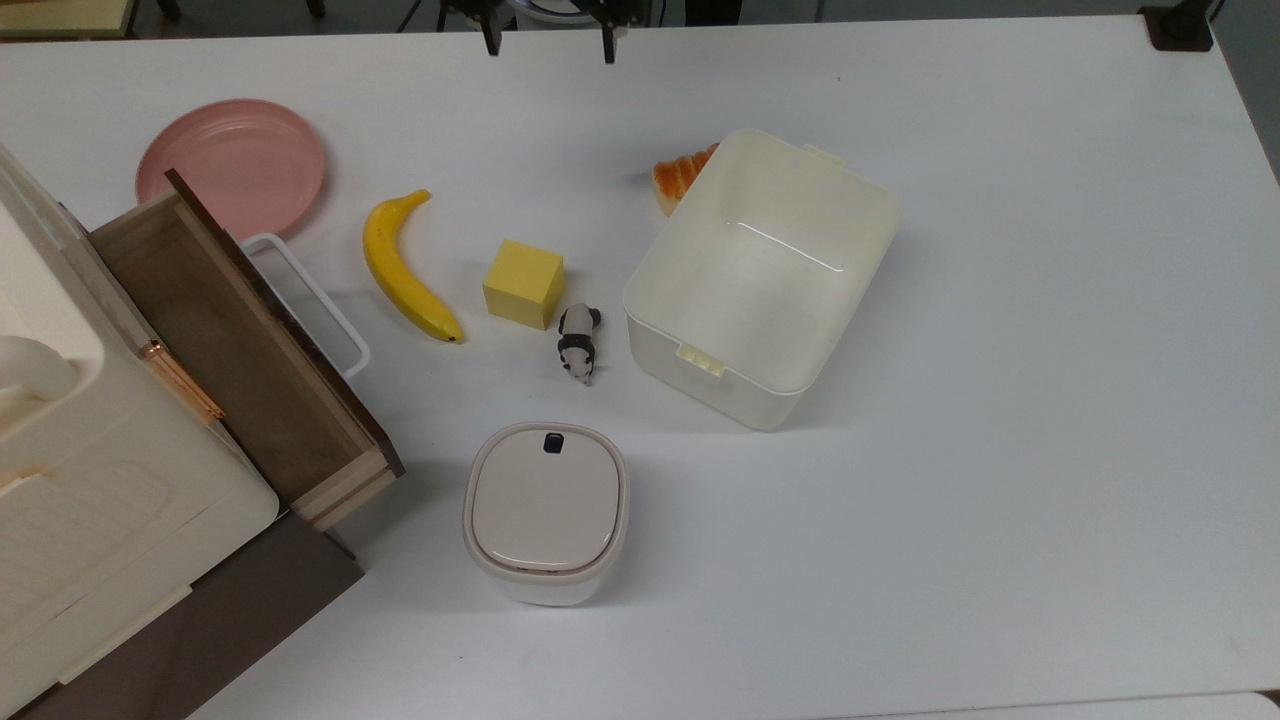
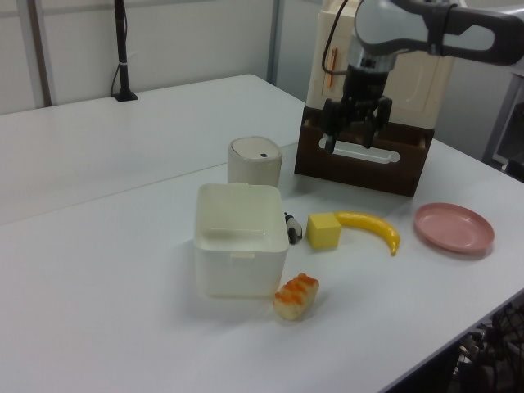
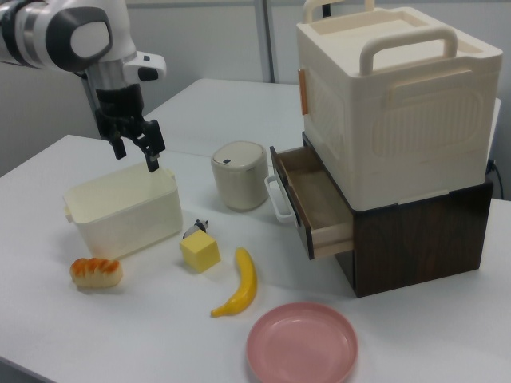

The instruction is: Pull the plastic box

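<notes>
My gripper (image 3: 135, 152) hangs in the air with its two fingers spread wide and nothing between them. In the right view it sits above the far rim of the plastic box (image 3: 121, 209), clear of it.

The plastic box (image 1: 763, 275) stands upright and empty on the white table (image 1: 1050, 400), and I take it as my landmark. In the top view, a piece of orange-topped bread (image 1: 682, 176) lies just beside the top view's upper-left corner of the box. A small panda figure (image 1: 578, 343) sits near the box on the top view's left. The yellow cube (image 1: 524, 283) is just past the panda, then the banana (image 1: 405, 268), and the pink plate (image 1: 232, 166) is well apart from the box. The white container with a beige lid (image 1: 546, 510) stands below and to the top view's left of the box. The cream storage bin (image 3: 395, 104) with its open wooden drawer (image 1: 240, 350) is farthest from the box on the top view's left.
</notes>
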Controlling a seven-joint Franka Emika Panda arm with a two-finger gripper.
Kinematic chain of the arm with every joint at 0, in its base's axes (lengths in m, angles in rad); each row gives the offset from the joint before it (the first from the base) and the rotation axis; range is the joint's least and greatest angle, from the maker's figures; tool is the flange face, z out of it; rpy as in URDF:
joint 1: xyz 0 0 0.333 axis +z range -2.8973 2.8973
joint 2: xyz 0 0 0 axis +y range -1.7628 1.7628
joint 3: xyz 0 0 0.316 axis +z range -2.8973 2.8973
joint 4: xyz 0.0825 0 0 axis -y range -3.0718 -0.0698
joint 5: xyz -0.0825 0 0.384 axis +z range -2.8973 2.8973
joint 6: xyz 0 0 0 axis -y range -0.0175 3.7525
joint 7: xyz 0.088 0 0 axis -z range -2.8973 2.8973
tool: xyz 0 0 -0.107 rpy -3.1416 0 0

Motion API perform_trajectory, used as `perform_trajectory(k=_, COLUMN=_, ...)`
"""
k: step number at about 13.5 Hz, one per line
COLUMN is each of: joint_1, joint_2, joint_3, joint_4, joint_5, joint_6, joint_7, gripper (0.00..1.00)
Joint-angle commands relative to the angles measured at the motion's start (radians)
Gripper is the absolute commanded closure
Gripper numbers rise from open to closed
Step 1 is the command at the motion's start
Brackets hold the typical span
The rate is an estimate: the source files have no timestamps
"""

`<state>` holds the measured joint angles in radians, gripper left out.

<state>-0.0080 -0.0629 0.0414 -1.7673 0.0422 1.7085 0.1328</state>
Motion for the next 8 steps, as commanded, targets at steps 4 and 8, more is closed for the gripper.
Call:
perform_trajectory(k=4, joint_1=0.033, joint_2=0.021, joint_3=-0.018, joint_4=-0.004, joint_5=0.019, joint_6=0.048, joint_7=0.007, gripper=0.00)
perform_trajectory(k=8, joint_1=0.031, joint_2=0.018, joint_3=-0.020, joint_4=-0.006, joint_5=0.019, joint_6=0.080, joint_7=-0.018, gripper=0.00)
